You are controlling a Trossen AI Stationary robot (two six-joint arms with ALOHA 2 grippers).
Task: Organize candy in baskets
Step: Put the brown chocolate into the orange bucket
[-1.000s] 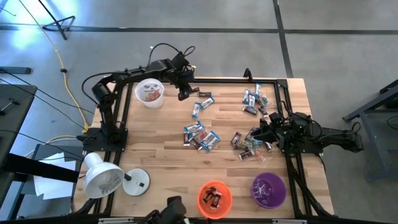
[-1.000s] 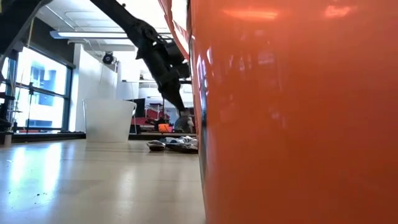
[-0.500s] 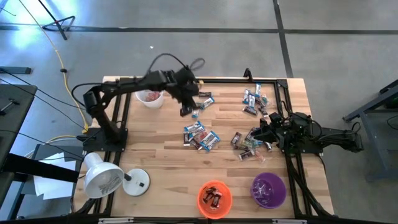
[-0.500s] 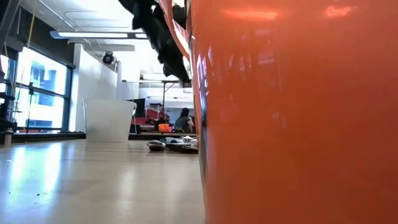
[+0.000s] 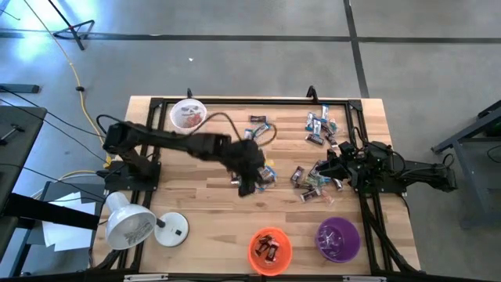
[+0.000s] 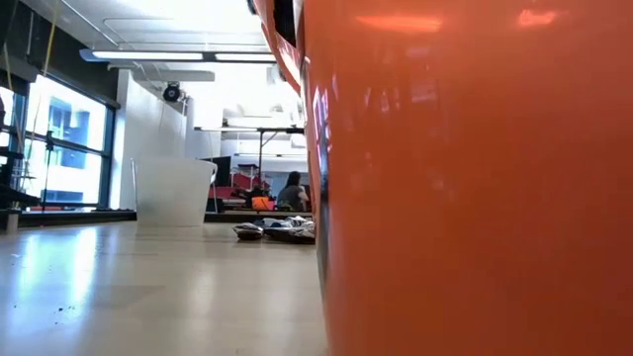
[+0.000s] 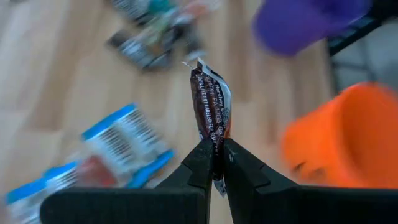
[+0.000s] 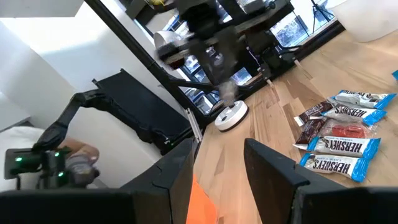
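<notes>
Pale wooden planks made up the bench in the high view, framed by black rails. The left arm reached across it from the left, its left gripper over the middle of the bench beside a cluster of blue-and-white wrapped mini candy bars. More candy lay scattered toward the far right corner and near the right gripper, which hovered at the right edge above dark-wrapped bars. The white round basket stood at the far left, the bright orange round basket and the purple round basket side by side at the near edge. A white dome-shaded lamp sat at the near left corner.

In the low view, the orange basket filled the right half; the white basket stood far off, with a few candies on the bench.

In the left wrist view, the left fingers were clenched on a dark brown-red wrapped candy bar, held upright above the bench, with the orange basket and purple basket blurred beyond.

In the right wrist view, the right fingers stood apart, apparently grasping nothing, with blue-and-white bars lying nearby on the bench.
</notes>
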